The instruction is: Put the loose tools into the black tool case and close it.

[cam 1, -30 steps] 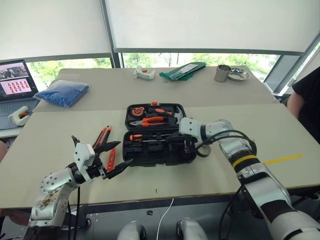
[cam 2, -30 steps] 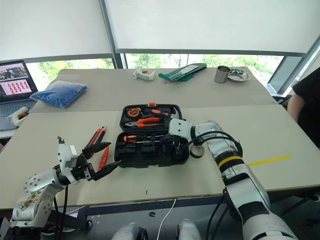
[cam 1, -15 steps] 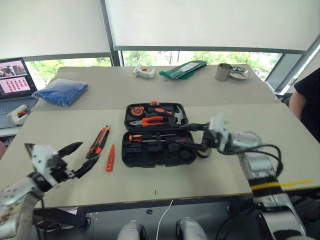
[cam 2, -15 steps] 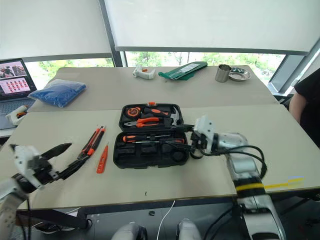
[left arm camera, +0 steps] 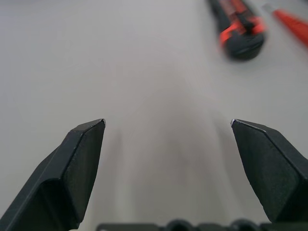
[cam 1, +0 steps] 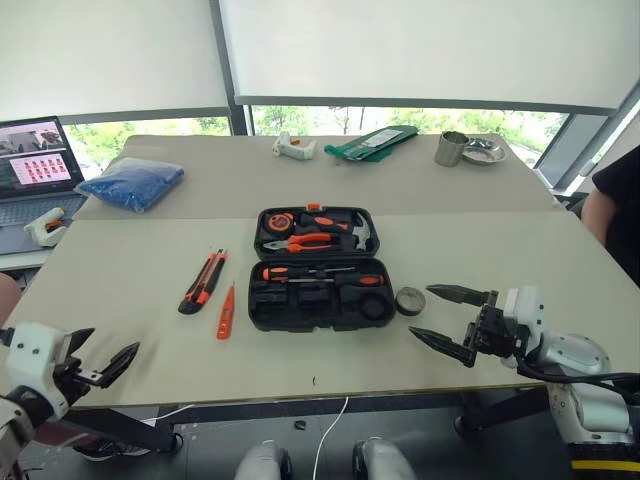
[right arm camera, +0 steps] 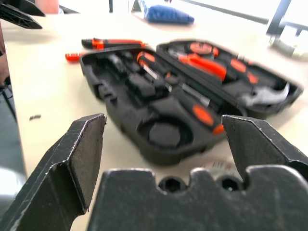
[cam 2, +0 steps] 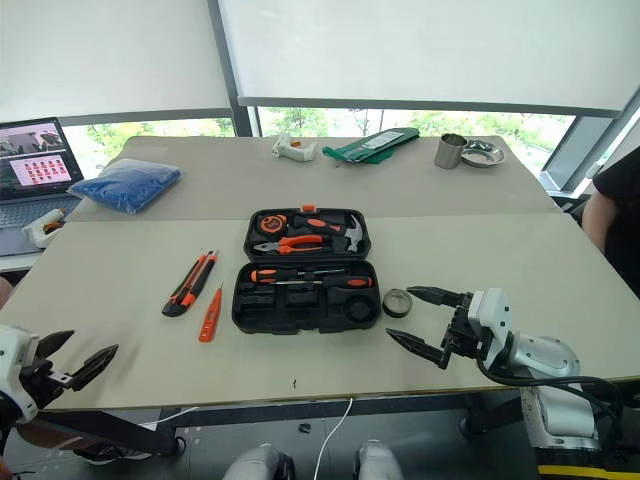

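A black tool case [cam 1: 312, 268] lies open in the middle of a beige table [cam 1: 520, 250], its lid flat on the far side and its base nearer the robot. The lid holds pliers [cam 1: 300, 241], a hammer [cam 1: 352, 231] and a tape measure [cam 1: 274, 219]. In the base lie two screwdrivers [cam 1: 318, 275] with orange-and-black handles, side by side along its far edge. A small dark tape roll [cam 1: 410, 300] sits on the table just beside the case's right end. To the left of the case, apart from it, lie an orange-and-black knife [cam 1: 202, 281] and, between knife and case, a slim orange tester pen [cam 1: 225, 311].

The right gripper [cam 1: 447, 318] hovers near the table's front edge, to the right of the case and near the tape roll, fingers spread wide and empty. The left gripper [cam 1: 98, 360] is at the front left corner, well apart from the tools, fingers also spread and empty.

On the far table sit a blue bag [cam 1: 131, 184], a green item [cam 1: 368, 141] and a metal cup [cam 1: 450, 148]; a laptop [cam 1: 33, 176] is on a separate desk to the left.
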`<act>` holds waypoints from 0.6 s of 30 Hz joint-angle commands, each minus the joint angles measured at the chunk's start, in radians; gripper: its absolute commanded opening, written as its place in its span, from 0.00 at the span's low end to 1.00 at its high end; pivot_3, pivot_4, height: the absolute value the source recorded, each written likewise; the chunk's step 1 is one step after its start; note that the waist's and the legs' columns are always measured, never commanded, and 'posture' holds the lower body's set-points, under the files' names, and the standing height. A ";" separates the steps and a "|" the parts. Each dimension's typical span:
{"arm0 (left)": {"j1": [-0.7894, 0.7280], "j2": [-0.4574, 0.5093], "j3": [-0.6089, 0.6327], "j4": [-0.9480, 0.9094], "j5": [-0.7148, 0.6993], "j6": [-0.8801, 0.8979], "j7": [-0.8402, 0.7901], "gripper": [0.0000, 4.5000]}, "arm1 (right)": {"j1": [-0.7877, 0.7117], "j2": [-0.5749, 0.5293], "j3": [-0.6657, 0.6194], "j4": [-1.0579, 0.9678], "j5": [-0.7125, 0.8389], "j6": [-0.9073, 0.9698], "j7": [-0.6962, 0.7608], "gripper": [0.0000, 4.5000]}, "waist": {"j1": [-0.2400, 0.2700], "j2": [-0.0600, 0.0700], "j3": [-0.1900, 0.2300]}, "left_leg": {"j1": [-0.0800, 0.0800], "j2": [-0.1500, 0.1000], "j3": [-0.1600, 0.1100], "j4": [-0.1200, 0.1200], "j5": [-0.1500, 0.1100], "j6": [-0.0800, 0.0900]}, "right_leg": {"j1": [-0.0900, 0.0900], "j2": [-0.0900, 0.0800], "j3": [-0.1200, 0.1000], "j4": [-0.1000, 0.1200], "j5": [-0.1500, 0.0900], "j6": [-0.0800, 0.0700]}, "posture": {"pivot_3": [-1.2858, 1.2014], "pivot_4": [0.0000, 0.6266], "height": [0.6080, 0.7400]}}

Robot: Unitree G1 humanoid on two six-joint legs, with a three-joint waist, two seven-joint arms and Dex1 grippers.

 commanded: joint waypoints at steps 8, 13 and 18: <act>-0.268 -0.199 -0.267 -0.322 -0.110 0.508 0.558 1.00 | -0.141 -0.002 0.077 -0.063 0.067 0.008 0.067 0.99 | 0.006 -0.001 0.001 | 0.000 -0.001 -0.001 -0.001 0.005 0.008 | 0.004 0.006 0.002 0.000 0.007 -0.001 | 0.52 0.24 1.00; -0.310 -0.296 -0.396 -0.320 -0.007 0.518 0.679 1.00 | -0.166 -0.005 0.091 -0.071 0.071 0.021 0.068 0.99 | 0.012 -0.002 0.001 | 0.000 -0.001 -0.001 0.000 0.005 0.007 | 0.004 0.008 0.002 -0.001 0.006 -0.002 | 0.52 0.24 1.00; -0.347 -0.354 -0.462 -0.278 0.053 0.501 0.705 1.00 | -0.165 -0.023 0.087 -0.114 0.079 0.050 0.064 0.99 | 0.021 -0.002 0.001 | 0.001 -0.001 -0.001 0.001 0.006 0.006 | 0.005 0.007 0.002 0.000 0.004 -0.008 | 0.52 0.24 1.00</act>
